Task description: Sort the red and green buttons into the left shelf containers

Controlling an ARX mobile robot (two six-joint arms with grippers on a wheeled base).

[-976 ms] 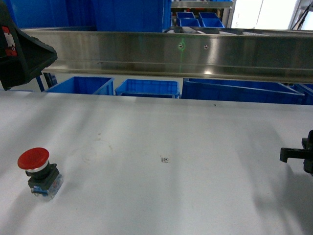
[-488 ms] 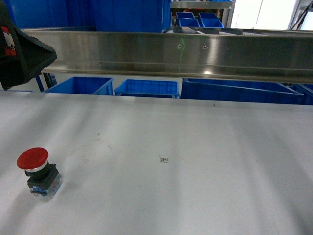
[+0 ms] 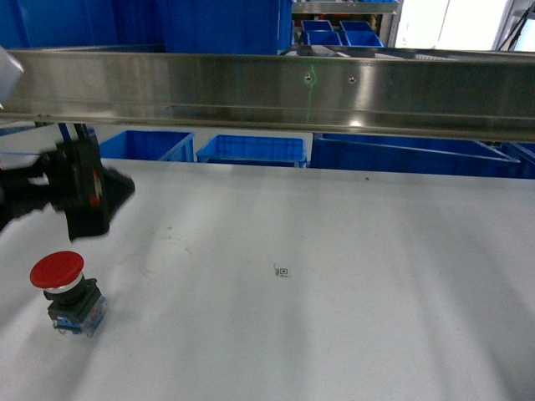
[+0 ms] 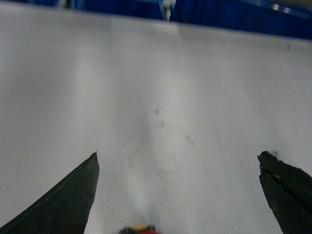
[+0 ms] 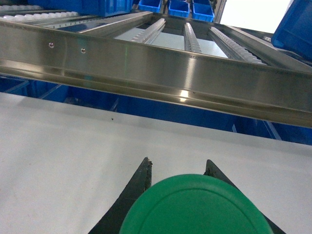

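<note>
Right fingers (image 5: pixel 178 168) grip green-capped button (image 5: pixel 195 207); its block seems hidden.

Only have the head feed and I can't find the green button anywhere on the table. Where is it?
Observer: Right wrist view shows the green button between the right gripper's fingers, cap towards the camera.
Operator: And the left gripper, open or shut? It's blurred here.
Observer: Open. Left wrist view shows the left gripper with its fingers spread wide over bare table.
Operator: Is it lined up on the red button?
Observer: Roughly. A sliver of the red button shows at the bottom edge, between the fingers.
</note>
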